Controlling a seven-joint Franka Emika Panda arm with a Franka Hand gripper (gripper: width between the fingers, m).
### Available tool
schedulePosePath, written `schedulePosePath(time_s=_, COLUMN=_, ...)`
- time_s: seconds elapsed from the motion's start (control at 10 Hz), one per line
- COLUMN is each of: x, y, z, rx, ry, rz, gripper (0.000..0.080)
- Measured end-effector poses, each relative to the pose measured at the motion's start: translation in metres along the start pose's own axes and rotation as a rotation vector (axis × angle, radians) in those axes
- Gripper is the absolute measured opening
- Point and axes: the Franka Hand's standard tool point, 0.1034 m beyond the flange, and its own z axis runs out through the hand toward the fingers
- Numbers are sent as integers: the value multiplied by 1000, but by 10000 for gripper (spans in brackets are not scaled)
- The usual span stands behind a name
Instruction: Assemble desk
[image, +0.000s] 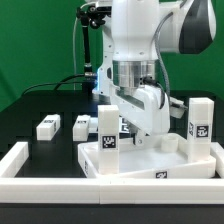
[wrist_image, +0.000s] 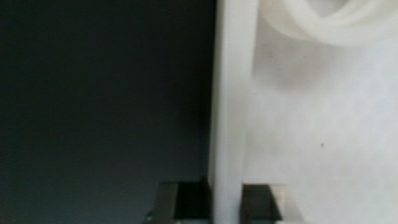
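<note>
The white desk top (image: 140, 163) lies flat between the rails, with one tagged leg (image: 108, 130) upright at its corner on the exterior view's left and another leg (image: 200, 119) upright on the exterior view's right. Two loose legs (image: 47, 127) (image: 80, 126) lie on the black table. My gripper (image: 138, 122) reaches down onto the top. In the wrist view the gripper (wrist_image: 222, 195) has its dark fingers (wrist_image: 185, 203) on either side of the top's raised rim (wrist_image: 228, 100), shut on it. A round socket (wrist_image: 334, 22) shows on the top's white surface.
Long white border rails (image: 20, 158) frame the work area at the front and sides. A black stand (image: 92, 40) rises behind the arm. Dark table (wrist_image: 98, 100) lies beside the rim.
</note>
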Motion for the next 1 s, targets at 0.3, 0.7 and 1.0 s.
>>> schedulePosePath(time_s=0.3, x=1, y=1, z=0, rx=-2, ry=-2, rz=0, gripper=58)
schedulePosePath(time_s=0.7, x=20, y=18, z=0, rx=-23, ry=-32, rz=-195, gripper=61)
schedulePosePath(time_s=1.0, x=23, y=20, z=-1, rx=-27, ry=-33, rz=-300, gripper=60)
